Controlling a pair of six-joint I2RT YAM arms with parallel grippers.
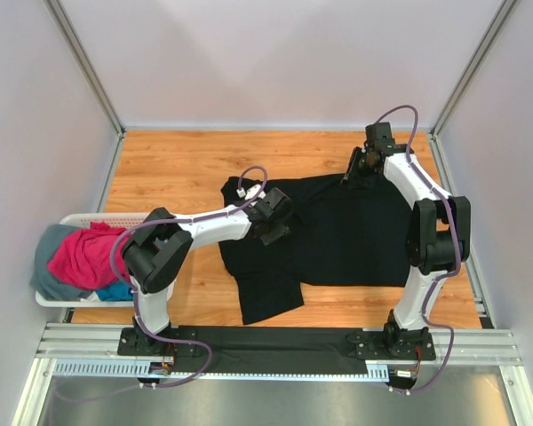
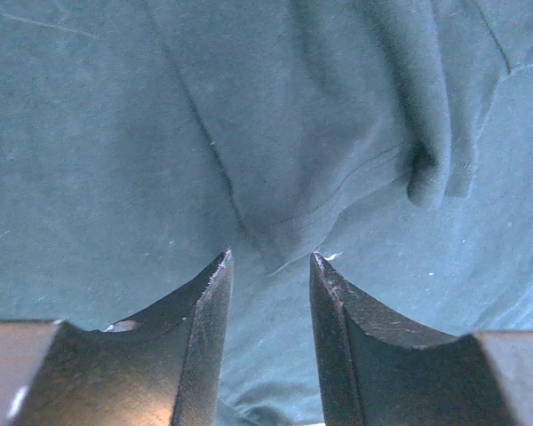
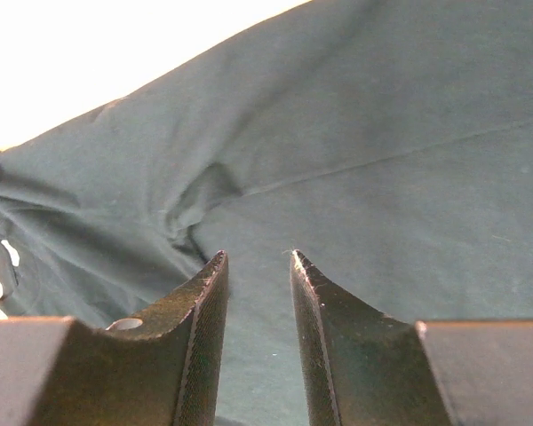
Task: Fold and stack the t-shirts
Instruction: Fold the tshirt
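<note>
The large black t-shirt [image 1: 355, 240] lies spread on the wooden table, with a sleeve sticking out at the near left. My left gripper [image 1: 278, 222] hovers low over the shirt's left part. In the left wrist view its jaws [image 2: 269, 257] stand open, and a folded hem corner of the black cloth [image 2: 275, 177] lies just ahead of the tips. My right gripper [image 1: 354, 173] is at the shirt's far edge. It is open [image 3: 258, 256] over flat black cloth [image 3: 382, 106]. The magenta-pink shirt [image 1: 84, 257], grey shirt [image 1: 49, 248] and blue shirt [image 1: 115, 291] sit heaped in the basket.
The white slotted basket [image 1: 98, 216] stands at the table's left edge. Bare wooden table [image 1: 178, 169] shows behind and left of the black shirt. Grey walls and metal posts enclose the table on three sides.
</note>
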